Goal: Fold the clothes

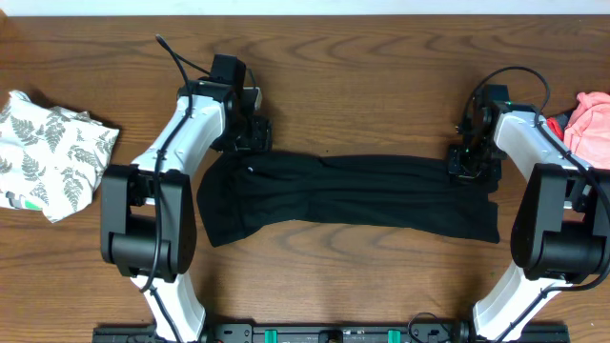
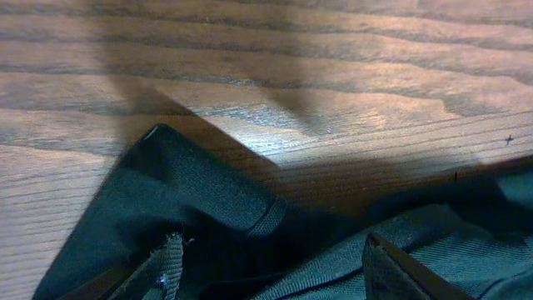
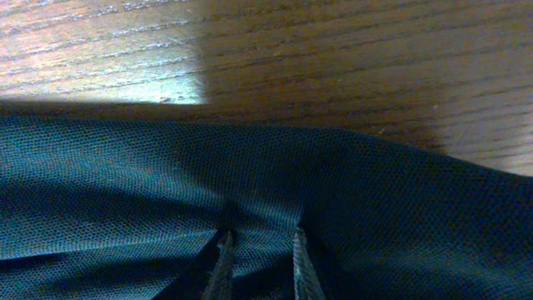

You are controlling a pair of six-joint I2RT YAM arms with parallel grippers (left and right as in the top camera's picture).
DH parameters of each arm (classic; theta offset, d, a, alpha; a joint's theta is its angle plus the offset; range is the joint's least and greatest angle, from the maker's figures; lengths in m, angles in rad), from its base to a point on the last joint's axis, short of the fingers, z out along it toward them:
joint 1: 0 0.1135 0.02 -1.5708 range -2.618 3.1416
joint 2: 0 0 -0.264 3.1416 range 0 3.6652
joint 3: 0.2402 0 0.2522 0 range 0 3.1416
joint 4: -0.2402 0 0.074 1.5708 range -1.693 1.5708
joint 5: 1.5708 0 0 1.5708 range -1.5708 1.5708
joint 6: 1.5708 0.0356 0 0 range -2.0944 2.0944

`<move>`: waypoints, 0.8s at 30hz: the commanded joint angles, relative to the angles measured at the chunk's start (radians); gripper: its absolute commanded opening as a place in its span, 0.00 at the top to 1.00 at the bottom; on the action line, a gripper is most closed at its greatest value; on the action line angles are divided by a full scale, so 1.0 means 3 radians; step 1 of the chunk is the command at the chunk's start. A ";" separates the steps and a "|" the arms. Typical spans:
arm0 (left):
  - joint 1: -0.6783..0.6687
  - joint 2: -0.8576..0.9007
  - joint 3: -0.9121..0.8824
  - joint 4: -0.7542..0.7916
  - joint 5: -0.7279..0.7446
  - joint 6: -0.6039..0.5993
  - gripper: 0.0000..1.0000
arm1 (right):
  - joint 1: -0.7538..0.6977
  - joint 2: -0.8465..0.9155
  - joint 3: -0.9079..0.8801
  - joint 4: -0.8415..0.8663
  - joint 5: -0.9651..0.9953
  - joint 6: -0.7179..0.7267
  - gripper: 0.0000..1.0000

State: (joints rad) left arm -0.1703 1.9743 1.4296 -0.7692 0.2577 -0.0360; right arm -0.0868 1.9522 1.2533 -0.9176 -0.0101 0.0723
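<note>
**BLACK GARMENT SPREAD BETWEEN BOTH GRIPPERS**

Right gripper [image 3: 262, 265]: fingers set narrow, pinching a small ridge of the black garment [image 1: 353, 195] near its right-hand end. Left gripper [image 2: 250, 287]: fingers stand wide apart over the garment's left corner, with the cloth lying slack between them (no pinch visible). The garment lies flat, extended lengthwise across the middle of the wooden table [image 1: 362, 67]. Farther out, a white fern-print piece [image 1: 52, 152] lies crumpled at the table's left edge. A pink piece [image 1: 593, 124] lies at the right edge.
</note>
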 commanded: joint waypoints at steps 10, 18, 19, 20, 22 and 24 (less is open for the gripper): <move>0.0003 0.0145 -0.0027 -0.0113 0.0170 0.0045 0.71 | -0.0050 -0.0048 -0.0029 0.0004 0.0120 0.0056 0.76; 0.0003 0.0125 -0.0017 -0.0097 0.0409 0.0045 0.92 | -0.0050 -0.0048 -0.0029 0.0005 0.0120 0.0056 0.76; 0.0003 0.0104 -0.0017 -0.0100 0.0454 0.0045 0.94 | -0.0050 -0.0048 -0.0029 0.0005 0.0120 0.0056 0.76; 0.0003 0.0081 -0.0017 -0.0108 0.0500 0.0046 0.94 | -0.0050 -0.0048 -0.0029 0.0005 0.0121 0.0056 0.76; 0.0003 0.0010 -0.0017 -0.0113 0.0576 0.0046 0.94 | -0.0050 -0.0048 -0.0029 0.0005 0.0120 0.0056 0.76; 0.0003 -0.0089 -0.0017 -0.0127 0.0589 0.0043 0.94 | -0.0050 -0.0048 -0.0029 0.0005 0.0120 0.0056 0.76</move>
State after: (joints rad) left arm -0.1703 2.0106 1.4288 -0.8013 0.3908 -0.0254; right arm -0.0868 1.9522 1.2537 -0.9173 -0.0082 0.0727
